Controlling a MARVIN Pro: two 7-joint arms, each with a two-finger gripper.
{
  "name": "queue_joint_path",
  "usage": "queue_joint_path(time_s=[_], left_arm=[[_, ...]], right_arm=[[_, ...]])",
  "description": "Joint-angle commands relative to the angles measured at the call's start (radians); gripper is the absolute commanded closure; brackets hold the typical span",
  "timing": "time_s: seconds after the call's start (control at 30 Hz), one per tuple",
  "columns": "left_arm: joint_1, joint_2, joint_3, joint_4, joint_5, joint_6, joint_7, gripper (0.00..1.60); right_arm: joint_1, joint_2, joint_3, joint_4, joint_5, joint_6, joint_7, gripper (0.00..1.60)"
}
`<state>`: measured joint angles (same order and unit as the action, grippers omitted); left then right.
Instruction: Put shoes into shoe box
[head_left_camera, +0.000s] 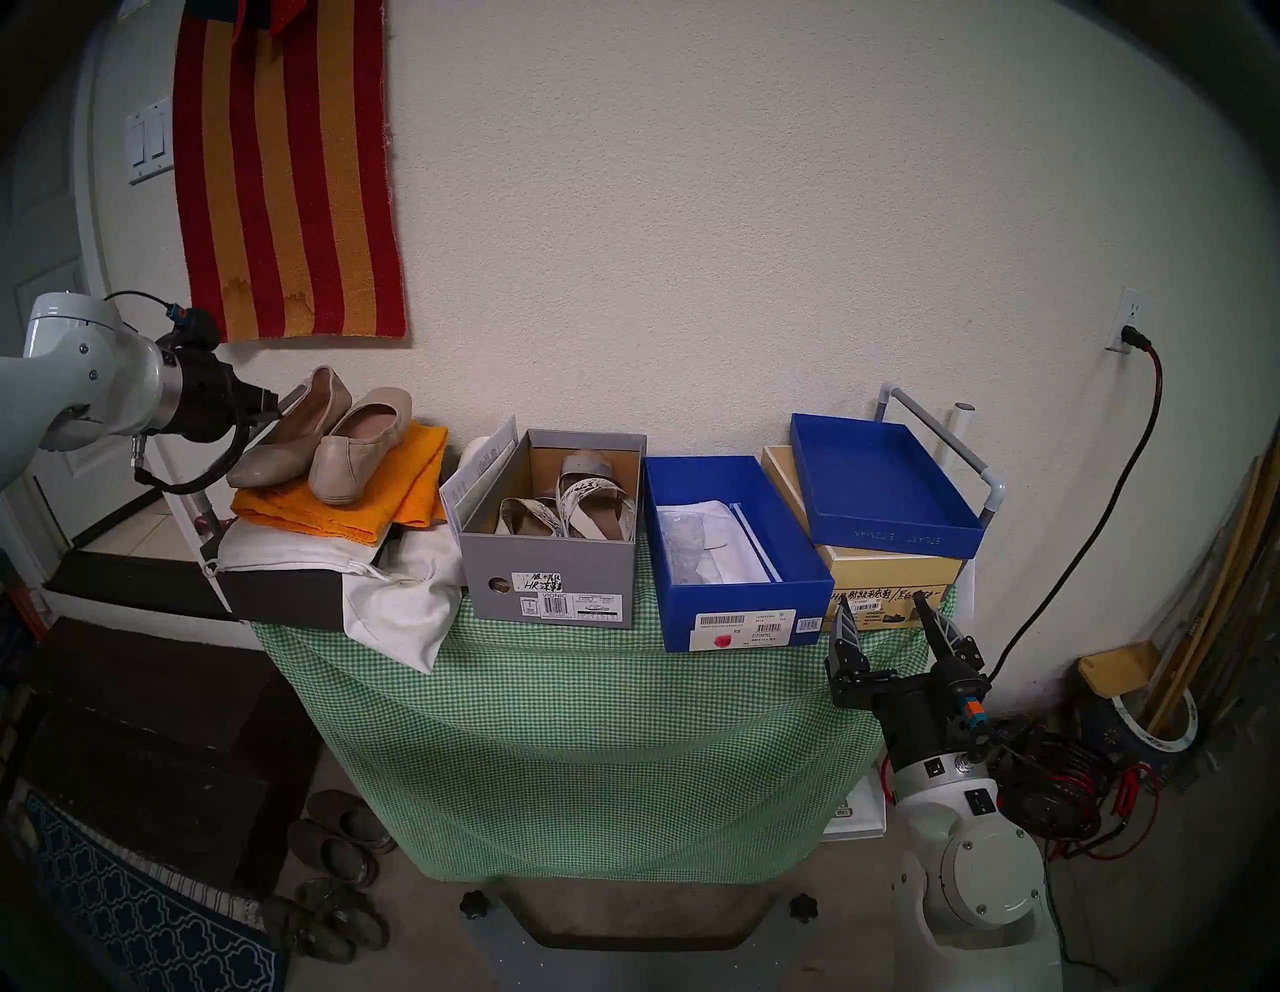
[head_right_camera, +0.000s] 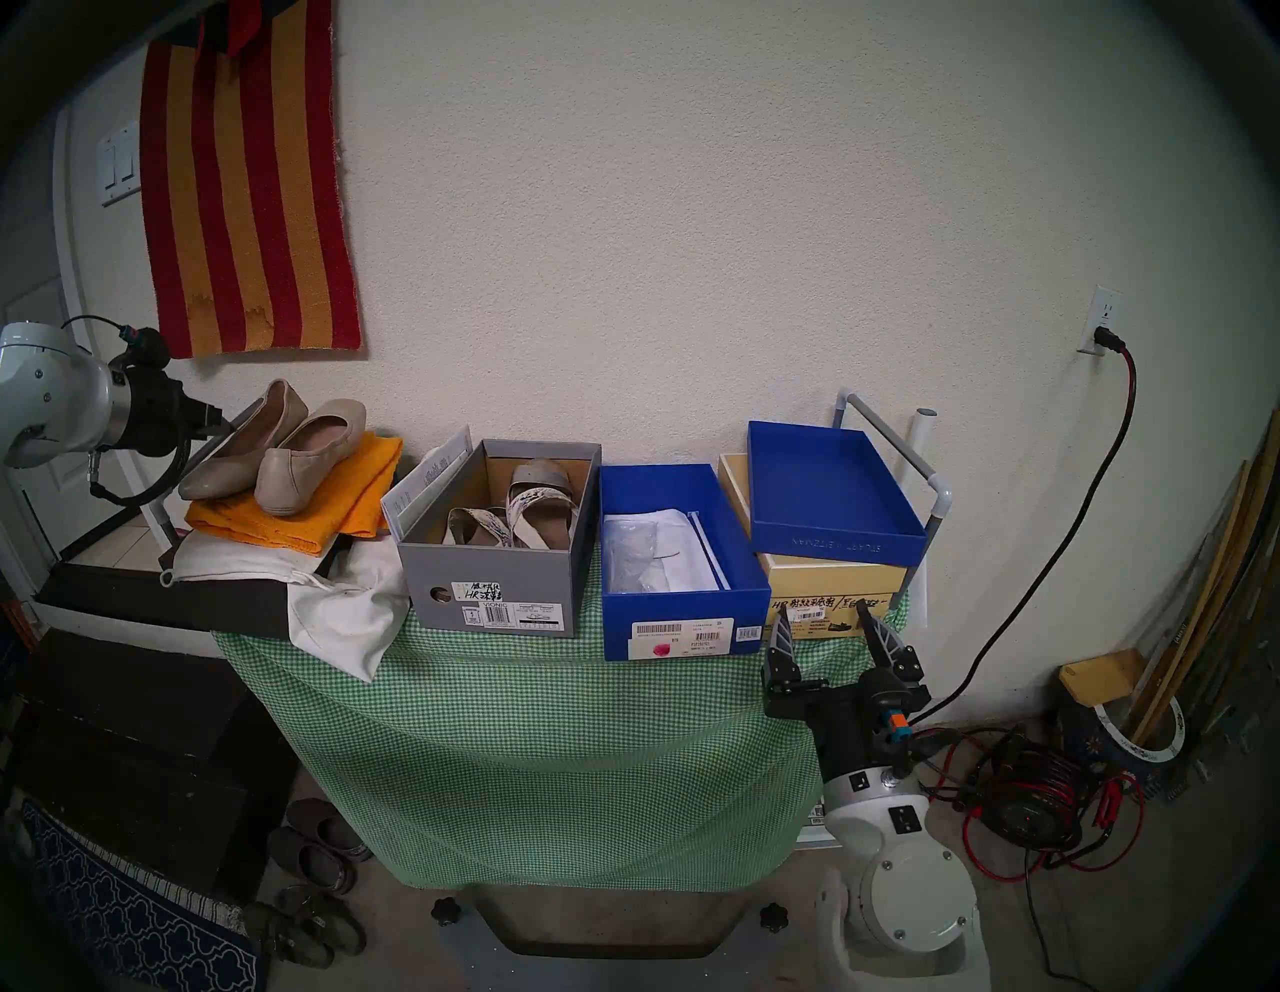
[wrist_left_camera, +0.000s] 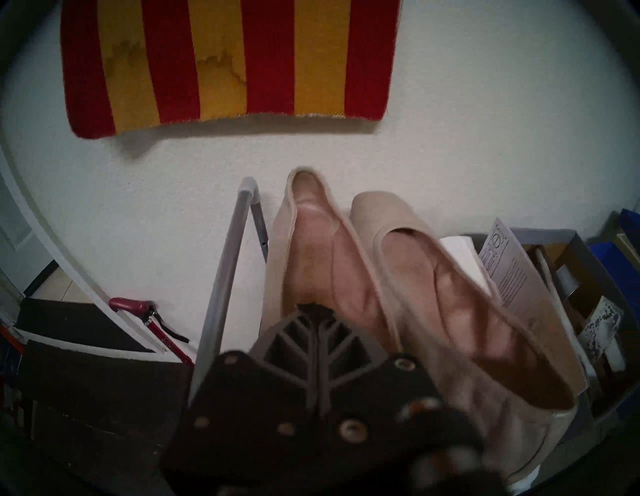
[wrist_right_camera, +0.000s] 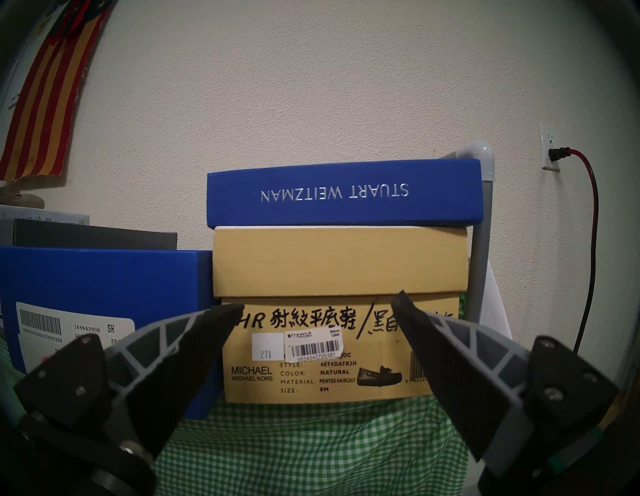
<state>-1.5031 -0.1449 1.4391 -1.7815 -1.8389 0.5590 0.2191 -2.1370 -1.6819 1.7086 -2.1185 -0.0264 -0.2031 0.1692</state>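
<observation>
The left gripper (wrist_left_camera: 313, 311) is seen shut and empty beside the left one of the shoes (head_left_camera: 325, 436), which lie on an orange cloth (head_left_camera: 415, 499) at the far left. White paper is held in the shoe box (head_left_camera: 734, 547), right of centre. White sandals (head_left_camera: 568, 506) are contained in the grey box (head_left_camera: 547, 582). The right gripper (head_left_camera: 890, 620) is held with its jaws apart.
</observation>
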Motion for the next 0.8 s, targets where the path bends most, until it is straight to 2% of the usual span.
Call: queue_joint_path(time_s=[0.0, 0.13, 0.17, 0.2, 0.23, 0.3, 0.33, 0.37, 0.77], left_arm=[[0.019, -0.079, -0.058, -0.018, -0.026, -0.014, -0.008, 1.60], [0.061, -0.111, -0.069, -0.004, -0.039, -0.024, -0.012, 1.60], [0.070, -0.113, -0.069, 0.006, -0.042, -0.029, -0.011, 1.44], [0.078, -0.116, -0.070, 0.019, -0.044, -0.032, -0.012, 1.08], [0.087, -0.123, -0.073, 0.029, -0.047, -0.034, -0.014, 0.85], [0.101, -0.137, -0.077, 0.042, -0.049, -0.036, -0.016, 0.48], [0.111, -0.146, -0.080, 0.050, -0.050, -0.041, -0.015, 0.20], [0.119, -0.154, -0.083, 0.057, -0.053, -0.043, -0.015, 0.00], [0.226, -0.241, -0.116, 0.131, -0.079, -0.065, -0.019, 0.00]], right_arm=[[0.000, 0.000, 0.000, 0.000, 0.000, 0.000, 0.000, 0.00], [0.000, 0.000, 0.000, 0.000, 0.000, 0.000, 0.000, 0.00], [0.000, 0.000, 0.000, 0.000, 0.000, 0.000, 0.000, 0.00], [0.000, 0.000, 0.000, 0.000, 0.000, 0.000, 0.000, 0.00], [0.000, 0.000, 0.000, 0.000, 0.000, 0.000, 0.000, 0.00], [0.000, 0.000, 0.000, 0.000, 0.000, 0.000, 0.000, 0.00], [0.000, 0.000, 0.000, 0.000, 0.000, 0.000, 0.000, 0.00], [0.000, 0.000, 0.000, 0.000, 0.000, 0.000, 0.000, 0.00], [0.000, 0.000, 0.000, 0.000, 0.000, 0.000, 0.000, 0.00]])
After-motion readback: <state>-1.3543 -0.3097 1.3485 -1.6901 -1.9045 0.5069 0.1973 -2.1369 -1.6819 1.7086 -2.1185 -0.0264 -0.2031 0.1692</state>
